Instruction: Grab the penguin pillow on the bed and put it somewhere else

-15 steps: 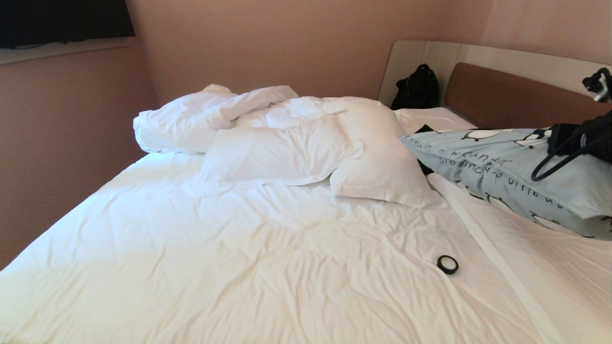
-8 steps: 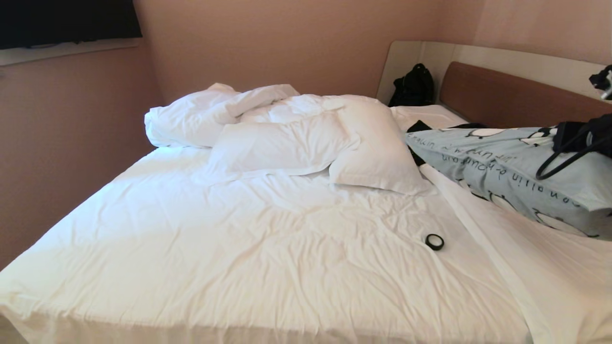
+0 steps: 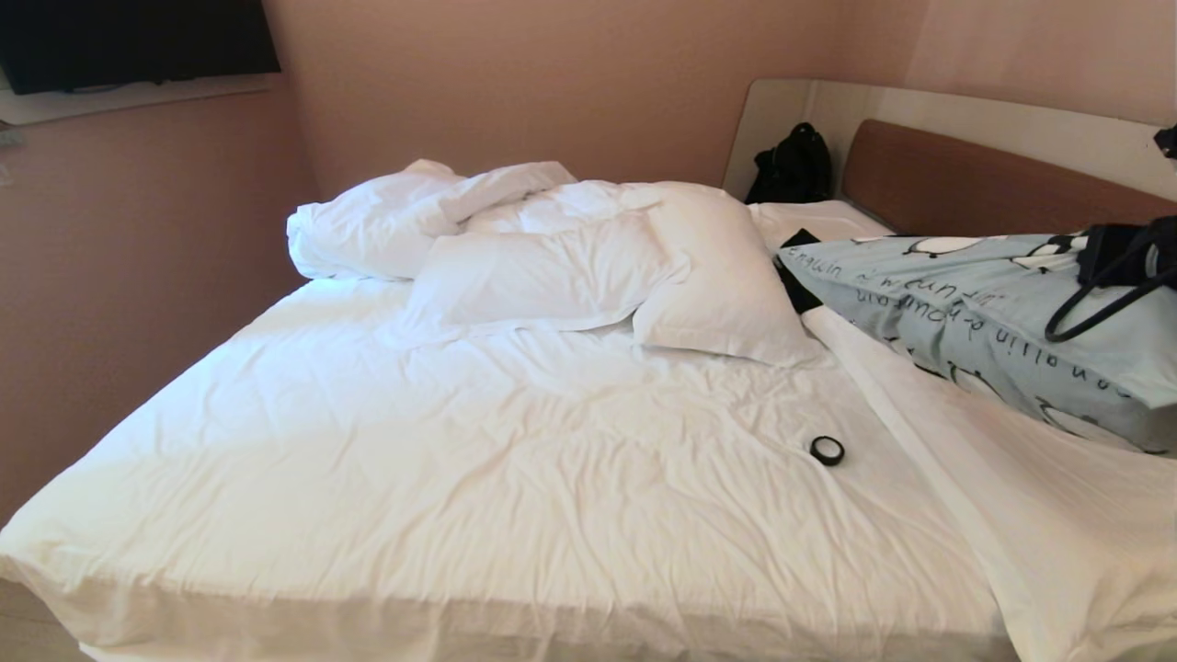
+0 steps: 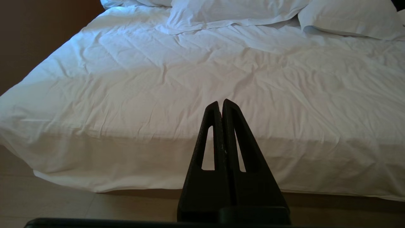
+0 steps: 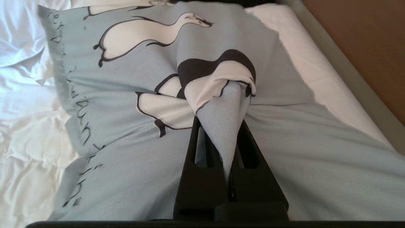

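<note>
Right gripper (image 5: 225, 126): jaws pinched hard on a gathered fold of the penguin pillow (image 3: 993, 313), cloth bunched up between the fingers. The grip took the cover only, not the stuffing, presumably because the pillow was too bulky to span; the fabric was drawn taut toward the pinch, which suggested it was carrying the pillow's weight.

Items, largest first:

1. Bed (image 3: 515, 478): wrinkled white sheet, brown headboard (image 3: 956, 184) in a pale frame. Its open middle looked like a likely place to set the pillow down.
2. Duvet (image 3: 441, 211): rumpled, heaped toward the far side.
3. Penguin pillow: pale blue, at the bed's right side by the headboard, its gripped end tilted and apparently lifted, corner hanging over the sheet.
4. White pillows (image 3: 726, 294): two, plain, just beside the blue one.
5. Black bag (image 3: 791, 165): in the corner by the headboard frame.
6. Left gripper (image 4: 221, 106): fingers pressed together on nothing, parked low before the bed's near edge.
7. Black ring (image 3: 827, 450): small, lying loose on the sheet, well apart from the pillow.

View notes: the right wrist view alone showed the pinch and the twisted penguin print; the head view showed only dark arm parts and cable over the pillow. The left wrist view alone showed the idle gripper and the floor (image 4: 63, 205). Only the head view placed the pillow against the whole bed.
</note>
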{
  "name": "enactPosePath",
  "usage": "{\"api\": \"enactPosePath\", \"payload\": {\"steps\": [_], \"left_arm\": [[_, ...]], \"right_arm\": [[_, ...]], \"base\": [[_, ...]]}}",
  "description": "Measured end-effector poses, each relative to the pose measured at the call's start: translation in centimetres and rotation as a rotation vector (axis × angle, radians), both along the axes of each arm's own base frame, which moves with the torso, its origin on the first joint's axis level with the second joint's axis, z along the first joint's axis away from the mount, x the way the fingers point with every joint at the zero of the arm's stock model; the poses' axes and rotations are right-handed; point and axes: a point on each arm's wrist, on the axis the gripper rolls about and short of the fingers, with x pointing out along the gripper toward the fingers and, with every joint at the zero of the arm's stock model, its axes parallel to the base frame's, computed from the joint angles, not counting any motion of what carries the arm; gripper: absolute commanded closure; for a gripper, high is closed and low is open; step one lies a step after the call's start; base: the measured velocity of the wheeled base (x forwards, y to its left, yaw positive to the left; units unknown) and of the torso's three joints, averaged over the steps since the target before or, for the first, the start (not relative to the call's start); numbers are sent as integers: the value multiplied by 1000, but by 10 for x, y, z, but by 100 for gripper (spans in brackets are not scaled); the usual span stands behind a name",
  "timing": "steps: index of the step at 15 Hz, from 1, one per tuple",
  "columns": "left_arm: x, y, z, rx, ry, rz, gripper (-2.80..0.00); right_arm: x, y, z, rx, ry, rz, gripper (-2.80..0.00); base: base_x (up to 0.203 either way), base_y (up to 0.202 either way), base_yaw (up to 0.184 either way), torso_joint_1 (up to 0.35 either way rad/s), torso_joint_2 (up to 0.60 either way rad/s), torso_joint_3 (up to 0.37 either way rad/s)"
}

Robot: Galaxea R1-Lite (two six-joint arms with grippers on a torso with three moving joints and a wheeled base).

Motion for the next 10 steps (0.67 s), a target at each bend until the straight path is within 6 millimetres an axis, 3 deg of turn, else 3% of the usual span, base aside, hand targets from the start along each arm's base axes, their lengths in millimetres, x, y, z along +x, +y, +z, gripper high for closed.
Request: {"api": "enactPosePath", "payload": {"steps": [10], "left_arm": [[0,0,0,0,1,-1,0]], "right_arm": [[-59,23,31,-29,-117,42,0]], "base": [[0,0,0,0,0,0]]}}
